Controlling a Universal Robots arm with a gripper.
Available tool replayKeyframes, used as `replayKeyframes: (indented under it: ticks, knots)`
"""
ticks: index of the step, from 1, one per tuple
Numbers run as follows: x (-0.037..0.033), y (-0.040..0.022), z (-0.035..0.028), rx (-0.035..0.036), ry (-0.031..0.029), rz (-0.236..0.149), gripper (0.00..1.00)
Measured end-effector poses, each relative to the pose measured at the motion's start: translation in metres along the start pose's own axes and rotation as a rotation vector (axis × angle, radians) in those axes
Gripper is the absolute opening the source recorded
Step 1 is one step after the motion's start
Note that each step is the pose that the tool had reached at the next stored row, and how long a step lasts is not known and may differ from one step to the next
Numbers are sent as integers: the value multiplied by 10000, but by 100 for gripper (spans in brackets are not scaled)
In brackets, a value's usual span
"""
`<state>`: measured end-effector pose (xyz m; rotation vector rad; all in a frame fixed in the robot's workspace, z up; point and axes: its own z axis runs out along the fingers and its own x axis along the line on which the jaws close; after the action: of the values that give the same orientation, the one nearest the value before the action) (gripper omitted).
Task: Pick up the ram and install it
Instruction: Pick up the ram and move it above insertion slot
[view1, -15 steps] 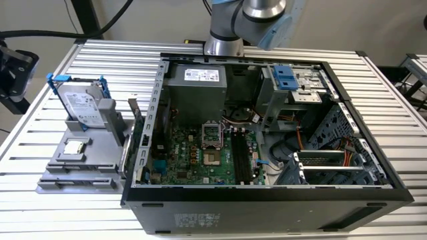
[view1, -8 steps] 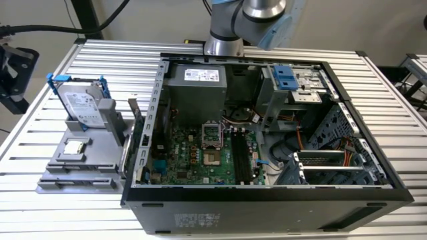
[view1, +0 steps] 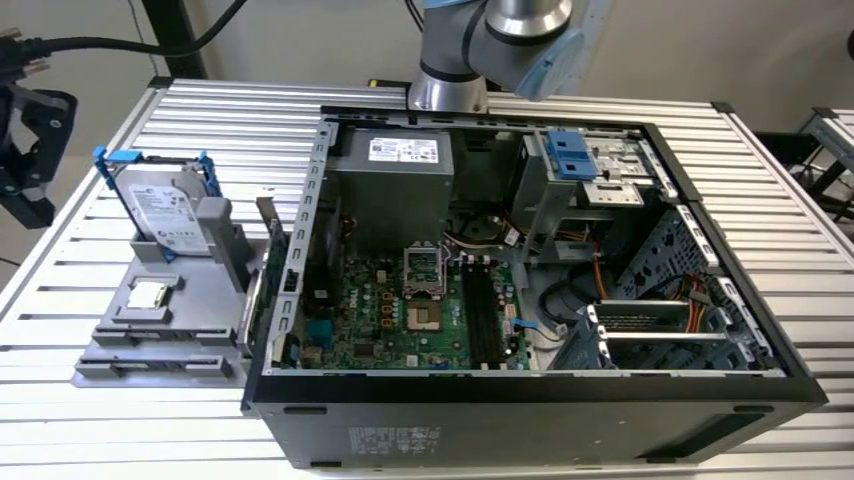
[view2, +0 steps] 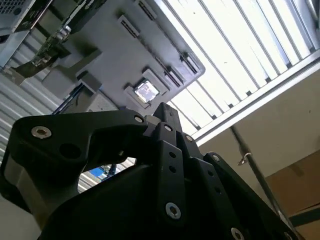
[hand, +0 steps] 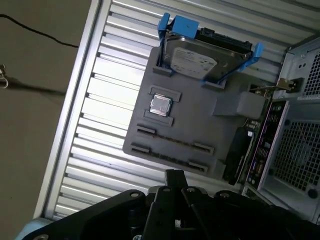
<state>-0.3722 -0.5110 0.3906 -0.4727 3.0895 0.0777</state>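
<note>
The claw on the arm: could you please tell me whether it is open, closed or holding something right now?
Claw: it cannot be told whether it is open or closed, nor whether it holds anything.

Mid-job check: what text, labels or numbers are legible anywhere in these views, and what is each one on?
Nothing can be read; there is print, but all of it is too small or blurred.
hard drive, top label: unreadable.
power supply, white label: unreadable.
computer case, sticker on the near outer wall: unreadable.
CPU chip, lid markings: unreadable.
ram: no print made out.
</note>
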Motion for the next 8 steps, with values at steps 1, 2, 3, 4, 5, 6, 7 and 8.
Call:
replayKeyframes:
  ticks: [1,2,3,4,5,6,7,8]
  knots:
    - [0,0,0,-5,9,-186,0]
    - [0,0,0,-8,18,-359,0]
    - [0,0,0,-11,27,-545,0]
    - [0,0,0,-16,34,-730,0]
    - [0,0,0,-19,43,-910,0]
    - [0,0,0,-22,52,-1090,0]
    - [0,0,0,-26,60,-1268,0]
    - [0,0,0,-29,69,-1454,0]
